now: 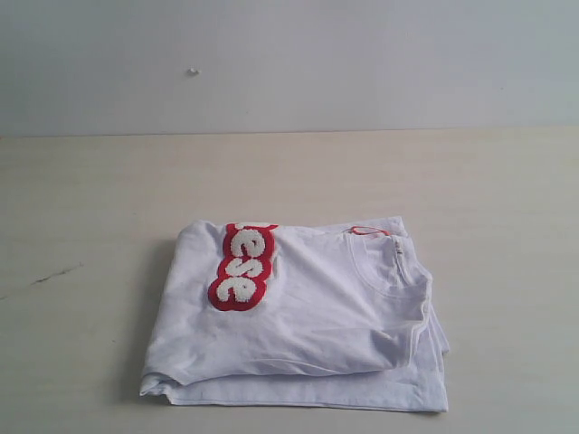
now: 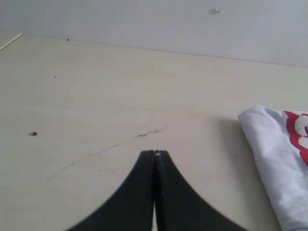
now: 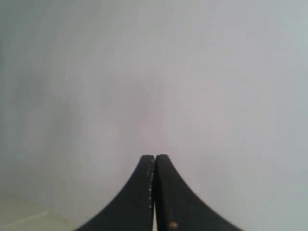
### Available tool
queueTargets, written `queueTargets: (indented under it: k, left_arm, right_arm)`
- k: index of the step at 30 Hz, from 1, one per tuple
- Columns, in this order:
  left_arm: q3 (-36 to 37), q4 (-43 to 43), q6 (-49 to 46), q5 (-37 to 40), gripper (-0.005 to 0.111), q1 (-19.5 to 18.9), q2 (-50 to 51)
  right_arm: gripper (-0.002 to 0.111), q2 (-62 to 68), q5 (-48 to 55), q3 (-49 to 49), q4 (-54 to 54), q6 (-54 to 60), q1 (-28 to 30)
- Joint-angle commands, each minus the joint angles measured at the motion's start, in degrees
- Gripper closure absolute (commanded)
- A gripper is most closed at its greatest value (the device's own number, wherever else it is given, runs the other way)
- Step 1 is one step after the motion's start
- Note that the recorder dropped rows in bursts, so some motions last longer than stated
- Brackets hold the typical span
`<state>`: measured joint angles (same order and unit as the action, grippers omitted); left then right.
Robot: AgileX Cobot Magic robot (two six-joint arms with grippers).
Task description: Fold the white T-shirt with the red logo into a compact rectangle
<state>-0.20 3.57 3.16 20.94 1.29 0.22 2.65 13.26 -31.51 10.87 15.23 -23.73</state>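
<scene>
The white T-shirt [image 1: 317, 316] lies folded into a rough rectangle on the table's near middle. Part of the red logo [image 1: 241, 265] shows on its top layer, running front to back. The ribbed collar [image 1: 389, 271] and orange neck tag [image 1: 369, 231] sit toward the right. Neither arm appears in the exterior view. My left gripper [image 2: 155, 155] is shut with nothing in it, above bare table beside the shirt's folded edge [image 2: 274, 154], where a bit of the red logo [image 2: 298, 132] shows. My right gripper [image 3: 155, 158] is shut and empty, facing the pale wall.
The light wooden table [image 1: 90, 208] carries a thin dark crack [image 1: 54, 274] left of the shirt; that crack [image 2: 149, 133] also shows in the left wrist view. A grey wall [image 1: 362, 63] stands behind the table.
</scene>
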Motion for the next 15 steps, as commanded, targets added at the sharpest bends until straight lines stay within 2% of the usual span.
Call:
queueTargets:
  k: [1,6,15]
  left_arm:
    - [0.20,0.27,0.34,-0.58,0.107,-0.14,-0.22]
    - [0.20,0.27,0.34,-0.58,0.107,-0.14,-0.22]
    - [0.20,0.27,0.34,-0.58,0.107,-0.14,-0.22]
  right_arm:
    - [0.108,-2.02,-16.49,8.42,-5.99,-0.46,5.45]
    - [0.108,-2.65,-25.67,17.94,-10.87,1.07,12.82]
    - [0.108,-2.65,-26.59,27.31,-9.35,-0.68,27.66]
